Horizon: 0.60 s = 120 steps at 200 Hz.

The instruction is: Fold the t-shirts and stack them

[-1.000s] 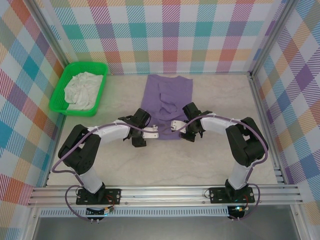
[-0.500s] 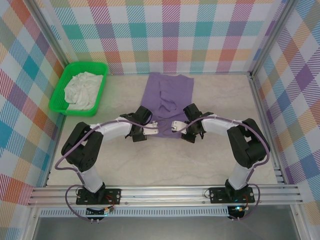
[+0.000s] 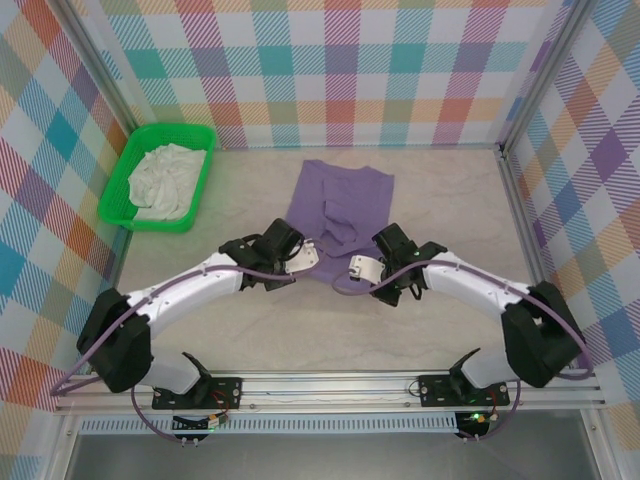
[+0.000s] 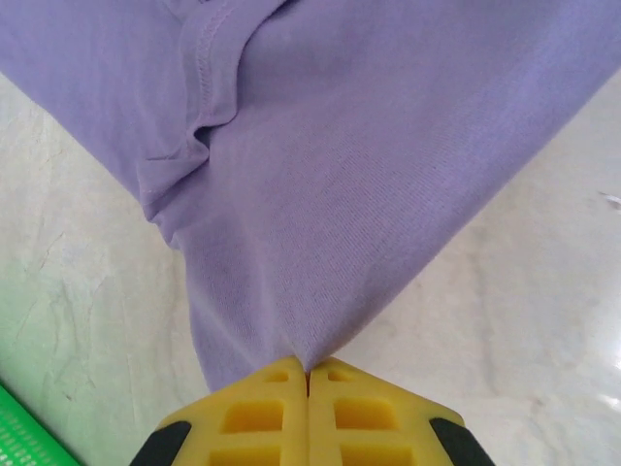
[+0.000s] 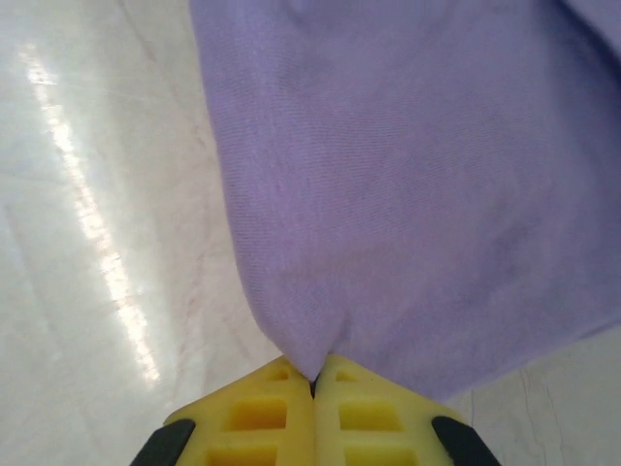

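Two robot arms grip a purple shirt (image 3: 345,195) on a pale marble-look bench (image 3: 430,200), well to the right of a green basket (image 3: 203,175) that stands by the left wall. A crumpled white shirt (image 3: 165,180) lies inside the basket.

The left arm (image 3: 190,290) reaches in from the basket's side, and its jaws are closed on the shirt's near left corner. The right arm (image 3: 470,285), farther from the basket, mirrors it with jaws closed on the near right corner. Between the two grips the near part of the shirt is bunched and creased, while the end level with the basket lies flat and wide on the bench.

From the left wrist, the yellow fingers (image 4: 257,417) meet tip to tip on a point of purple cloth (image 4: 369,146), which fans out from the pinch. A stitched hem folds over at the upper left, and a sliver of the basket (image 4: 15,437) shows at the lower left over bare bench (image 4: 543,243).

From the right wrist, the yellow fingers (image 5: 262,417) pinch another point of the shirt (image 5: 417,175). Beside it, a streak of glare runs across the bench (image 5: 78,243).
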Tool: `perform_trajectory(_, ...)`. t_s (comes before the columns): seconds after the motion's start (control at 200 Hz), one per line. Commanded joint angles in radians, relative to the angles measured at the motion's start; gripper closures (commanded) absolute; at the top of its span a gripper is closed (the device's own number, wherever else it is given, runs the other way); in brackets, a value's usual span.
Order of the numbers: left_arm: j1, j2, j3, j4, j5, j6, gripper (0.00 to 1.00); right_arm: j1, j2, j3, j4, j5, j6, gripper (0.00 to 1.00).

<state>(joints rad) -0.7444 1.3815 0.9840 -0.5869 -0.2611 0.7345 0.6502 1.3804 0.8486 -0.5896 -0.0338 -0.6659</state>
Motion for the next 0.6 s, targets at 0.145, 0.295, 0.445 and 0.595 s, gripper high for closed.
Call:
perform_trajectory(0.145, -0.115, -0.149, -0.017, -0.176, -0.045, -0.128, 1.00, 0.151, -0.174, 0.062, -0.308, 0.111, 0.173, 1.00)
perform_trajectory(0.295, -0.164, -0.224, 0.006, -0.259, -0.053, -0.197, 1.00, 0.221, -0.264, 0.098, -0.404, 0.139, 0.258, 1.00)
perform_trajectory(0.445, -0.181, -0.279, 0.023, -0.280, -0.050, -0.223, 1.00, 0.245, -0.297, 0.118, -0.433, 0.212, 0.296, 1.00)
perform_trajectory(0.595, -0.181, -0.261, 0.058, -0.224, -0.100, -0.206, 1.00, 0.241, -0.301, 0.138, -0.385, 0.321, 0.292, 1.00)
